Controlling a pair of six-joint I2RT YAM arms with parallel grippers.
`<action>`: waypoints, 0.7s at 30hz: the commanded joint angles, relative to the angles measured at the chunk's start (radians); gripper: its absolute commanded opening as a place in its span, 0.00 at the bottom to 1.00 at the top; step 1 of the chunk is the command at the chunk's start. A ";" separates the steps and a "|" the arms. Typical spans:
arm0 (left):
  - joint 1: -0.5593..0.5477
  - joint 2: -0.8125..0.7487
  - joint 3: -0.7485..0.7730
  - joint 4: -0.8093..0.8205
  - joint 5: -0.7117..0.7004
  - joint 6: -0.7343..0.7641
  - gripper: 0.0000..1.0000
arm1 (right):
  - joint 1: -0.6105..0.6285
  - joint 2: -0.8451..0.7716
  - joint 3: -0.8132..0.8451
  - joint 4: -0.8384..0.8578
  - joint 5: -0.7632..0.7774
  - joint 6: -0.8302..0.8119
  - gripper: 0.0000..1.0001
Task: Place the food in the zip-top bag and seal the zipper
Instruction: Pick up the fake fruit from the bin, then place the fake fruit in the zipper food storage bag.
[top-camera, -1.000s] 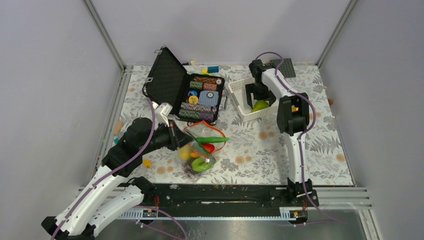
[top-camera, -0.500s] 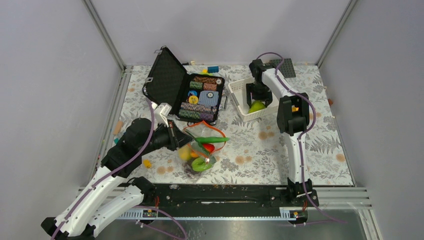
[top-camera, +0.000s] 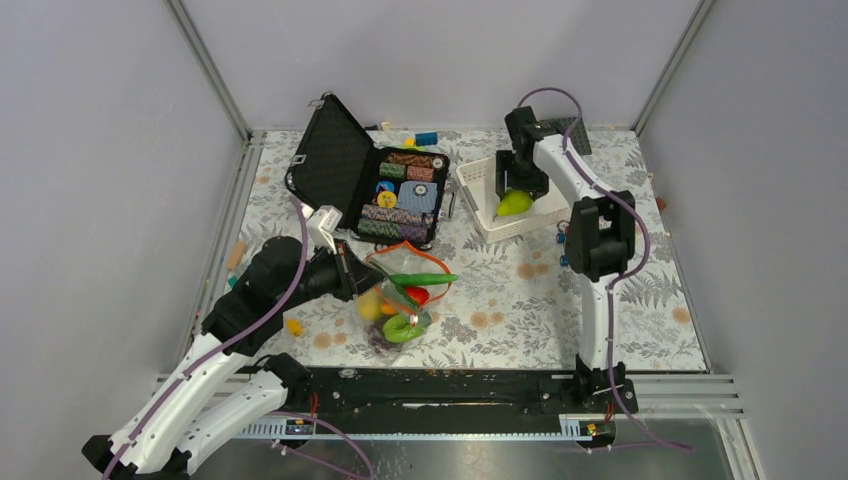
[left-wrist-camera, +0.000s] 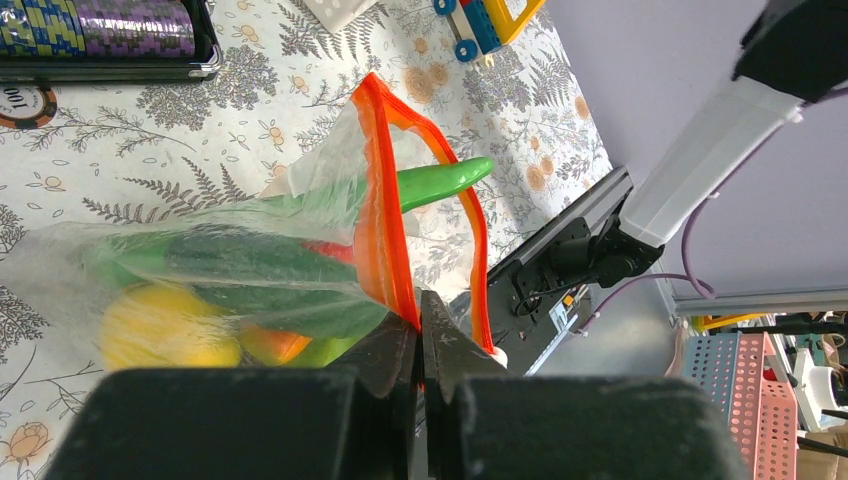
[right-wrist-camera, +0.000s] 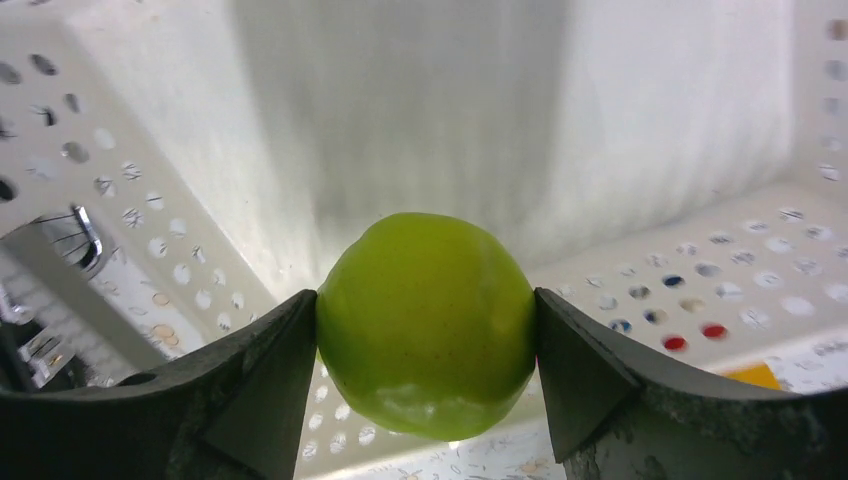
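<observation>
Though in gripper (right-wrist-camera: 425, 335), pear (right-wrist-camera: 420, 300) within basket (right-wrist-camera: 650, 120)

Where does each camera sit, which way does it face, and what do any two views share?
Top external: above and behind the arm bases, looking down on the table; both arms show whole.
Left wrist: on the left arm, looking along its jaws, shut on the zipper of the zip-top bag.
Right wrist: on the right arm, looking into the white basket; its jaws clamp the green pear.
Shared: top and right wrist both show pear and basket; top and left wrist both show the bag.
</observation>
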 joint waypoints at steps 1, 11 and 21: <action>0.005 -0.016 0.020 0.058 -0.015 0.016 0.01 | -0.002 -0.204 -0.093 0.149 0.065 0.003 0.23; 0.004 -0.003 0.023 0.072 -0.007 0.012 0.01 | 0.012 -0.639 -0.508 0.542 0.025 -0.027 0.21; 0.004 0.003 0.027 0.075 -0.015 0.002 0.01 | 0.298 -1.121 -0.911 0.937 -0.021 -0.164 0.21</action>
